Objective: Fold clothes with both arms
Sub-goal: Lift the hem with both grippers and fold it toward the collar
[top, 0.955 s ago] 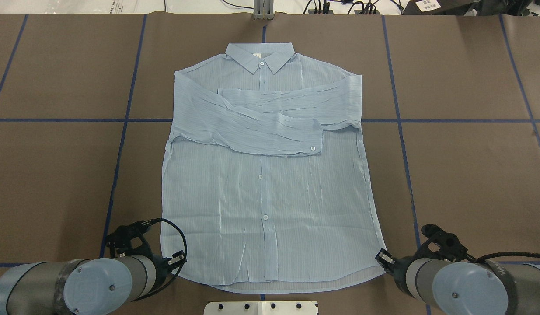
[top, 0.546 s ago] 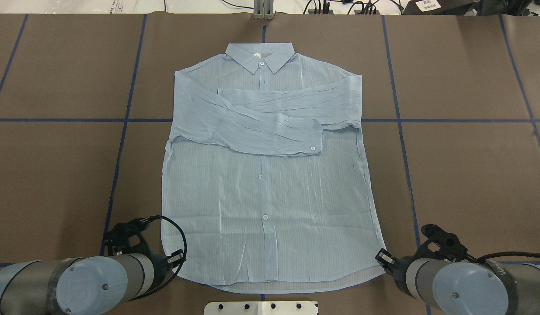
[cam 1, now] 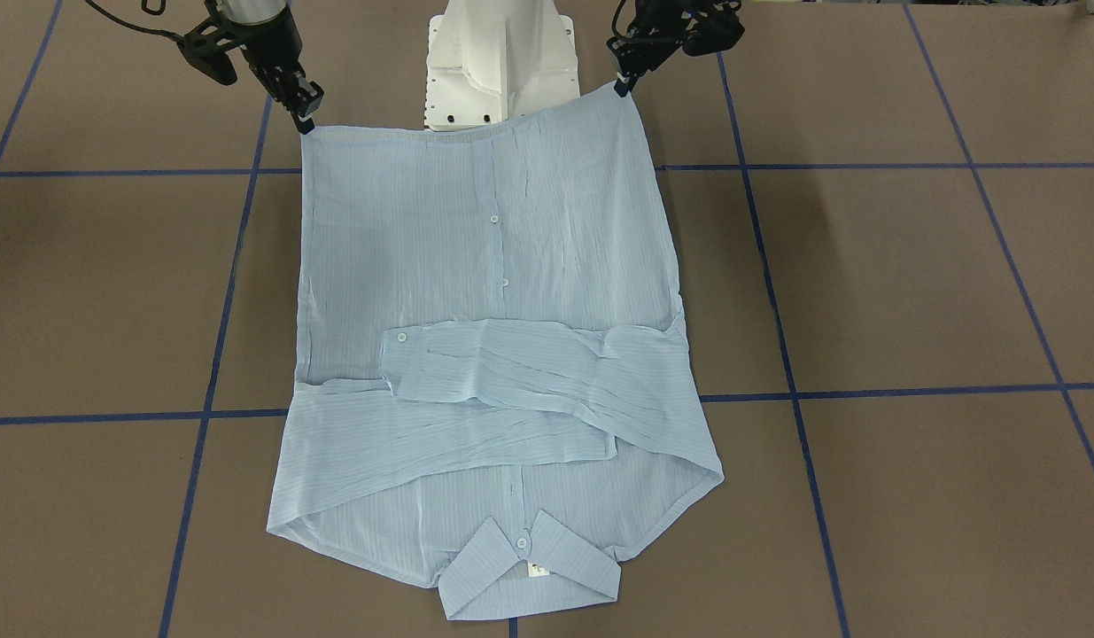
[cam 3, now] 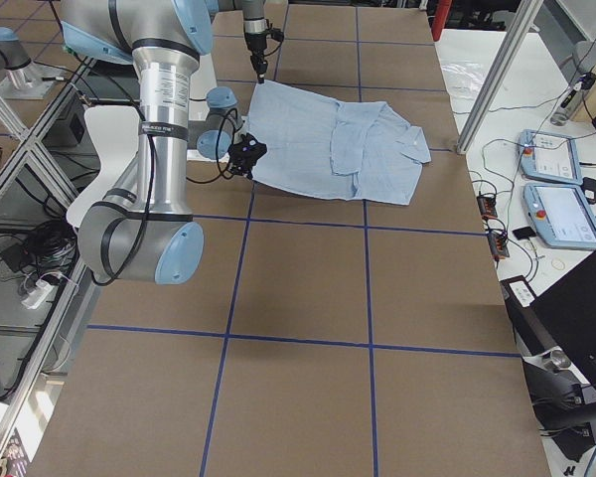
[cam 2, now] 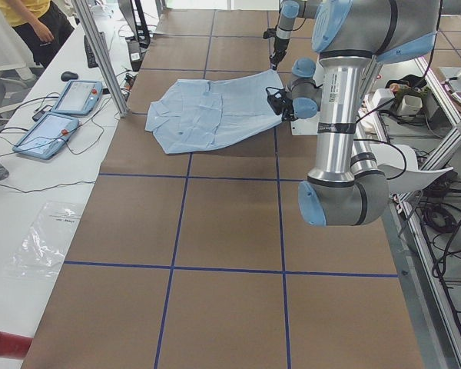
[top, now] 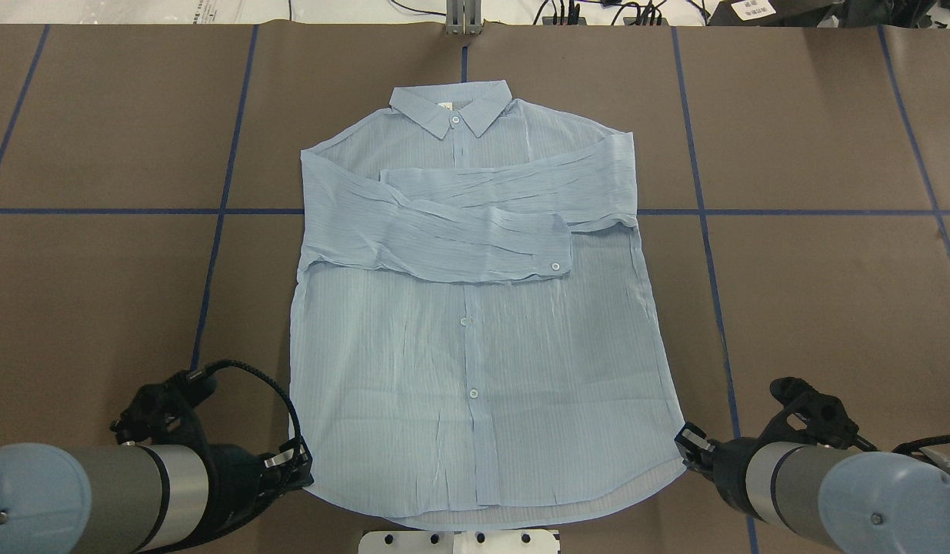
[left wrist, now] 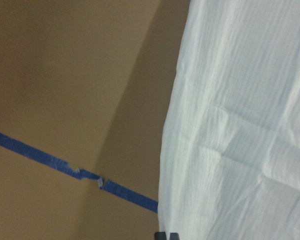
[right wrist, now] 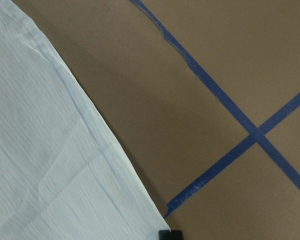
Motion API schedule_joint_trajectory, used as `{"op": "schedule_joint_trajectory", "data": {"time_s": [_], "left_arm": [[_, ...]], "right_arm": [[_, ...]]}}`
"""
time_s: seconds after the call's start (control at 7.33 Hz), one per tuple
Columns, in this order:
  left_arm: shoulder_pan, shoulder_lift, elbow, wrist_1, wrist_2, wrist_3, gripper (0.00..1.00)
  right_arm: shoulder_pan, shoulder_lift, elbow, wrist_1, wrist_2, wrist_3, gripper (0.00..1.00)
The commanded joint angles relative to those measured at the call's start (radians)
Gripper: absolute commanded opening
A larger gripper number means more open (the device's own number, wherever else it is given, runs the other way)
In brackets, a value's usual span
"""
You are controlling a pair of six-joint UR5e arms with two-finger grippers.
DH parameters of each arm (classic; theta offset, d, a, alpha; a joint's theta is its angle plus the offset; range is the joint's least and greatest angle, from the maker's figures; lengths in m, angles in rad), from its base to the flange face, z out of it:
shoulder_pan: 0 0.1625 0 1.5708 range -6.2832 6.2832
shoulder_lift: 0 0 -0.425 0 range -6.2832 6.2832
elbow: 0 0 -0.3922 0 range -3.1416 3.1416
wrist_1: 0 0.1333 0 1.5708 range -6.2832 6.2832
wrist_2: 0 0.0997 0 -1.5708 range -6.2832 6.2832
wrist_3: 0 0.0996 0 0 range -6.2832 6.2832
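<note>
One shirt, two arms, two grippers.

One pale blue shirt (top: 475,346) lies on one surface (top: 828,308), one hem corner pinched in each of two grippers: the left gripper (top: 291,465) and the right gripper (top: 688,446). Four white buttons (top: 472,393) show ahead of them. One white base (cam 1: 502,62) stands between the grippers, and two pendants (cam 2: 78,96) lie well beyond them.

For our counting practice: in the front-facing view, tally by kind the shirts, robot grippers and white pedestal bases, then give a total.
shirt: 1
grippers: 2 (left gripper, right gripper)
white pedestal base: 1
Total: 4
</note>
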Motion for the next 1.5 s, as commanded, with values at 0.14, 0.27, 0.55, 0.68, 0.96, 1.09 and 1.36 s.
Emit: {"op": "schedule_joint_trajectory", "data": {"time_s": [0.14,0.27,0.55,0.68,0.96,1.09,1.36], "left_arm": [[-0.185,-0.078,-0.014,0.091,-0.123,0.178,0.0],[-0.207,-0.082,0.001,0.091,-0.123,0.228,0.0],[-0.309,-0.212,0.12,0.091,-0.128,0.308,0.0],[-0.351,-0.23,0.188,0.084,-0.128,0.367,0.0],[-0.447,-0.265,0.269,0.084,-0.186,0.399,0.0],[-0.478,-0.298,0.308,0.084,-0.212,0.397,0.0],[-0.559,-0.374,0.494,-0.011,-0.211,0.45,0.0]], "right_arm": [[0.151,0.032,0.058,-0.037,0.015,-0.016,0.0],[0.187,0.076,0.038,-0.037,0.061,-0.017,0.0],[0.353,0.215,-0.098,-0.039,0.16,-0.042,0.0],[0.445,0.243,-0.12,-0.039,0.209,-0.091,0.0],[0.548,0.291,-0.174,-0.039,0.242,-0.144,0.0],[0.573,0.321,-0.225,-0.039,0.251,-0.177,0.0],[0.605,0.435,-0.383,-0.037,0.248,-0.214,0.0]]}}
